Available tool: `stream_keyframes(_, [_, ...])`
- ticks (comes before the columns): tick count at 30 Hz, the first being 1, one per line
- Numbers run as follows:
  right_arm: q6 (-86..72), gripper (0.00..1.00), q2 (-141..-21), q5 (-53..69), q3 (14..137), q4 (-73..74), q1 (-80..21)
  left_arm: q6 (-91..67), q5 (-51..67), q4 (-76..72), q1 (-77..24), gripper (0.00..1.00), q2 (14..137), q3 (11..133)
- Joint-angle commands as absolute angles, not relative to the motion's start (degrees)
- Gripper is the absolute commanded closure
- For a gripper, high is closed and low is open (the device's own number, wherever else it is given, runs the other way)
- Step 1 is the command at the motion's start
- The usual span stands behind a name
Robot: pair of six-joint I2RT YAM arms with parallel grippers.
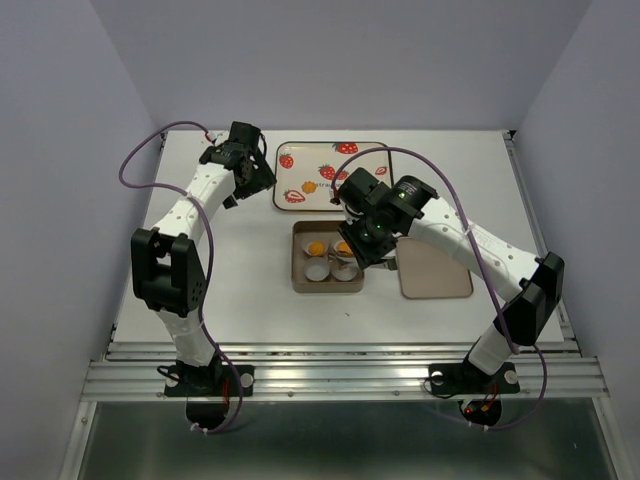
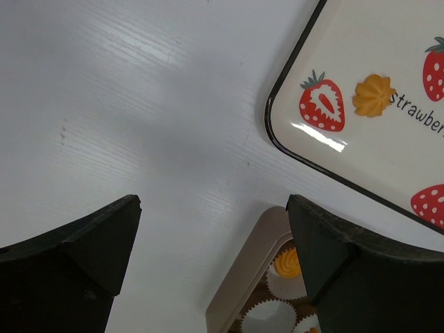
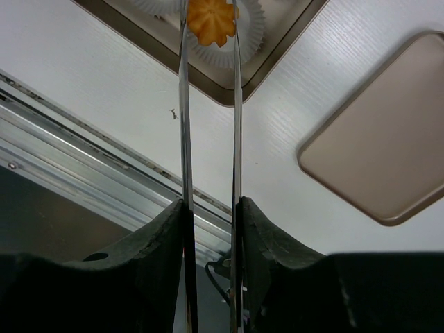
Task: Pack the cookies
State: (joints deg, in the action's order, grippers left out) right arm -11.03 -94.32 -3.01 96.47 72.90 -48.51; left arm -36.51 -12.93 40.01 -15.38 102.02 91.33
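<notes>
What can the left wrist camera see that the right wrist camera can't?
Only the left wrist view shows the strawberry tray with a loose cookie on it, and the open left hand. Only the right wrist view shows the right hand gripping thin metal tongs that pinch a second cookie, the flat tan lid and the table's metal edge. Both show the white table, the tan box and white paper cups.

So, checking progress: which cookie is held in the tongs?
The cookie pinched at the tongs' tips, over a paper cup in the box. The others lie free: one on the strawberry tray, two already in cups.
</notes>
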Motion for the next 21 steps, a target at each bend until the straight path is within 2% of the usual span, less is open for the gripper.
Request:
stream_keyframes(1, [-11.25,0.6,-93.17,-3.16,95.63,72.33,-49.13,-36.12,-13.71,39.73,-15.64,0.01,98.88,90.53])
stream_keyframes(21, [-11.95,0.59,-93.34,-5.63,94.04,68.82,-49.66,-36.04,-13.8,40.08,-15.64,0.01,98.61,90.26])
